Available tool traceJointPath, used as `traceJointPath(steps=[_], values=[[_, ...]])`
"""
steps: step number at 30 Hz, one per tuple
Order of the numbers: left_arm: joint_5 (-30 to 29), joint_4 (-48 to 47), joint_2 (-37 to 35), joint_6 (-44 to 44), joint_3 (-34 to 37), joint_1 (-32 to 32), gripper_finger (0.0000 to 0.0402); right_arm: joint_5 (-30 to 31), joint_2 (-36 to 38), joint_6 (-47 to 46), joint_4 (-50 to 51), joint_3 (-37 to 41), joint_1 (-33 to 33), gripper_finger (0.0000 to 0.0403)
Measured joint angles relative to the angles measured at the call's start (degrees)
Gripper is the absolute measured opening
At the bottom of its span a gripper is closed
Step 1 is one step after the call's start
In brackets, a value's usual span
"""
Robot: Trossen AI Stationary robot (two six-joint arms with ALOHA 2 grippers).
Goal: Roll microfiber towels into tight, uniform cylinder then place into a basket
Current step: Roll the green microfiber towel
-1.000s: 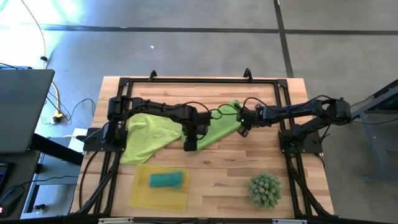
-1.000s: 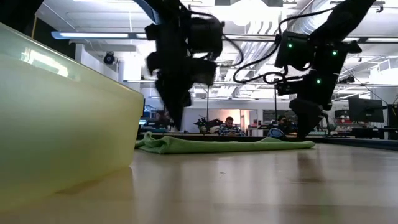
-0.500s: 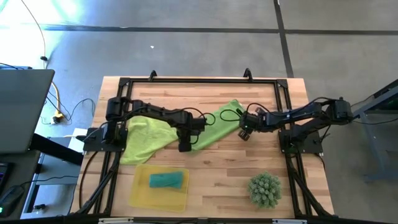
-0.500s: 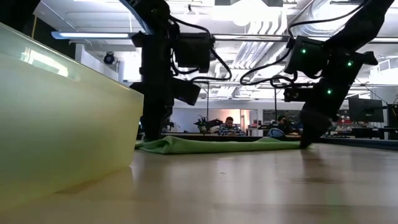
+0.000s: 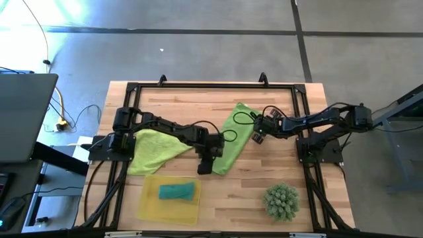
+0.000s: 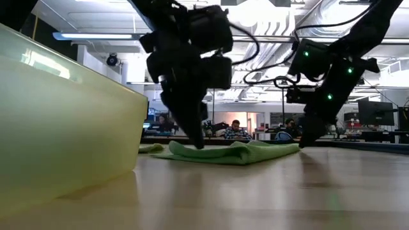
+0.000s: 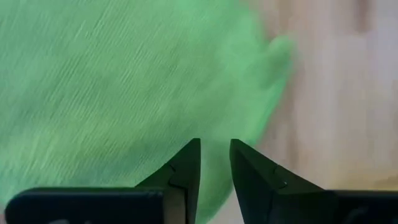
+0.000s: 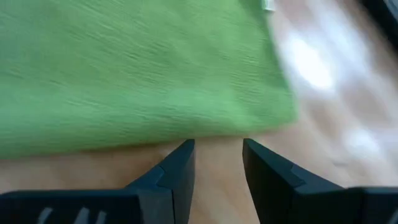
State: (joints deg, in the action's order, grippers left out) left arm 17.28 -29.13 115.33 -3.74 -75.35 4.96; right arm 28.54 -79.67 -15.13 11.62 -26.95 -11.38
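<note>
Nearby, green plant (image 5: 281, 201), laptop (image 5: 25, 118), cable (image 5: 59, 112)

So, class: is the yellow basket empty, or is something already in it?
Not empty: the basket holds one rolled teal towel, seen from above.

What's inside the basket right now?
One rolled teal towel lies inside the yellow basket. Anything beneath the roll is covered; the rest of the floor shows bare.

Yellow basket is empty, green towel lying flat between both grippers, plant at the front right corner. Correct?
Not quite: the basket is not empty. The high view shows a rolled teal towel lying in it. The rest holds: the green towel lies on the table between the left gripper and right gripper, and the plant sits front right.
</note>
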Motion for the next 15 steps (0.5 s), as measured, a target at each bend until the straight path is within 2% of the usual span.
traceJointPath(steps=[5,8,15], values=[[-3.6,-1.27,-0.04,2.58,-2.93,-0.43,0.0076,-10.89,0.17,-5.03,-0.35,-2.94,2.11,0.0125],[-6.46,-4.17,-0.04,4.49,-5.04,-0.34,0.0076,-14.46,0.19,-7.38,-3.31,-3.72,5.46,0.0125],[-9.65,-13.76,-0.22,7.4,-6.05,0.29,0.0076,-13.87,-0.56,-14.42,-7.19,-3.72,13.81,0.0125]])
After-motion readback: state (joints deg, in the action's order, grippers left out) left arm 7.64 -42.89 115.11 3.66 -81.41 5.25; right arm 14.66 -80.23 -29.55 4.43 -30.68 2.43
